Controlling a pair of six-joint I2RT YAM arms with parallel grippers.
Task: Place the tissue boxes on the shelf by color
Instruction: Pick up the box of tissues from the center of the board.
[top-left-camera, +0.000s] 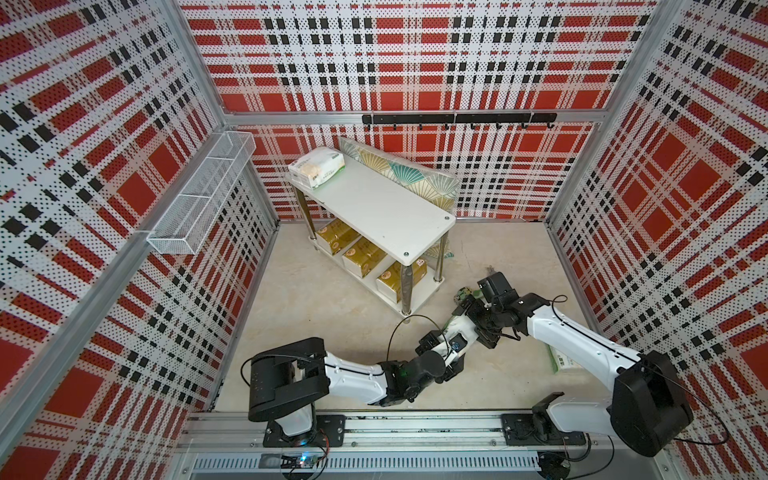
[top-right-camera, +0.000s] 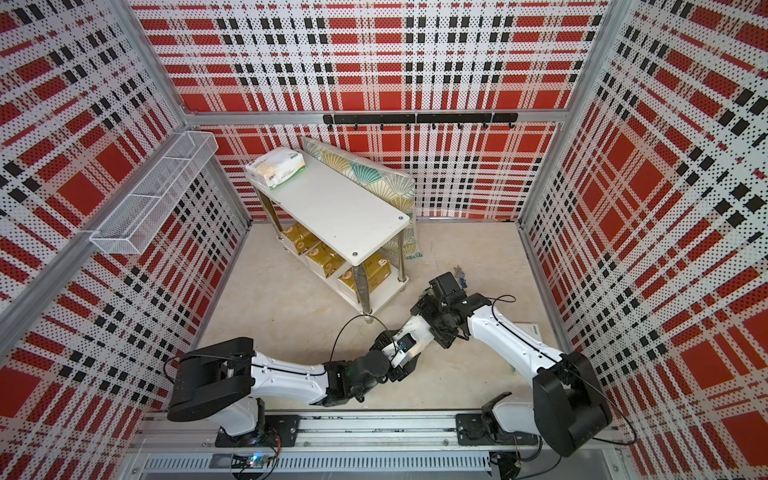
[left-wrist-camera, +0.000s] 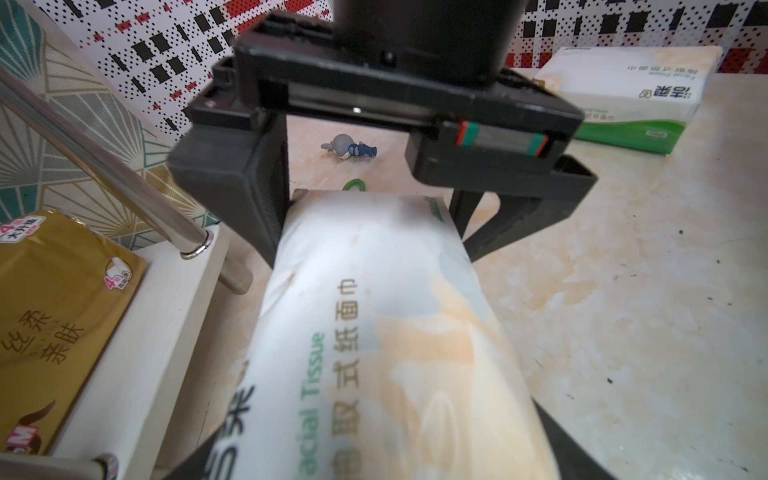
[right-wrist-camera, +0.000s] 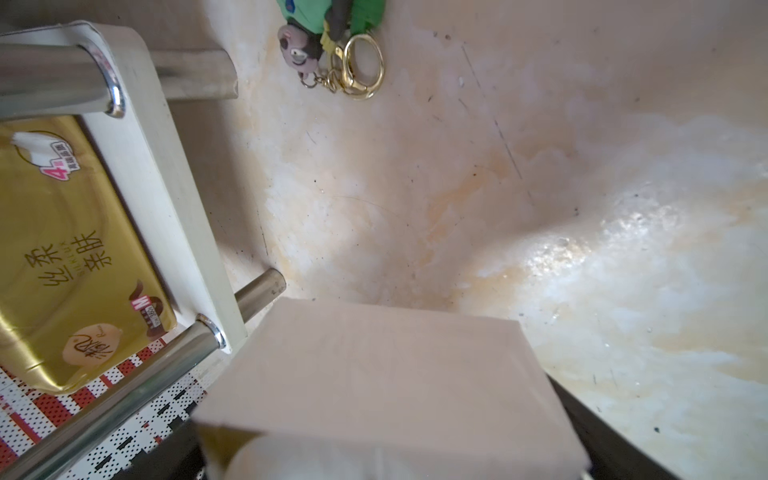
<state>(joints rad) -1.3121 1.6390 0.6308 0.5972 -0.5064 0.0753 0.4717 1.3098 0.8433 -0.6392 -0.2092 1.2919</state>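
Left hand (top-left-camera: 457, 332) clamped on white tissue pack (left-wrist-camera: 374, 332), held off the desk (top-left-camera: 332, 332) just beside the shelf (top-left-camera: 374, 208). Pack's long axis runs into right hand (left-wrist-camera: 370, 216), jaws apart around far end.

Shelf (top-left-camera: 374, 205), white pack (top-left-camera: 317, 167) above, gold packs (top-left-camera: 363, 257) below

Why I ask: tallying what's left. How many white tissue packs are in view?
3 white packs: one on the shelf's top board, one in the left gripper beside the shelf, one on the floor, partly hidden under the right arm.
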